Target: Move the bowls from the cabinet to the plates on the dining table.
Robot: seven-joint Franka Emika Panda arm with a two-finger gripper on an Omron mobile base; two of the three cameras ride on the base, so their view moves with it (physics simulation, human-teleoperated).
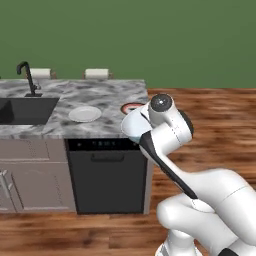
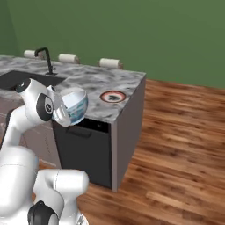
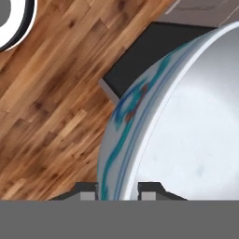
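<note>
A white bowl (image 3: 186,116) with blue-green streaks on its outer wall sat closest to the hand camera, its rim pinched between the two dark fingertips (image 3: 87,190) of the gripper (image 3: 119,190). The jaws were clenched on that rim, one finger outside the wall and one inside. The bowl's glossy, pale inside held nothing. From the right base camera the same bowl (image 2: 74,105) was tipped on its side at the end of the white arm, held in the air in front of the marble table (image 2: 127,83), level with its top edge and above the dark appliance front (image 2: 83,149). From the left base camera the bowl (image 1: 132,126) was partly hidden behind the arm's joints.

On the table top lay a plain white plate (image 1: 85,114), flat and bare. A reddish-brown plate (image 2: 113,96) lay nearer the table's corner, with a dark patch at its middle. A sunken sink (image 1: 25,110) with a black tap (image 1: 27,77) sat at the table's far left. Wooden floor (image 2: 184,140) spread beyond.
</note>
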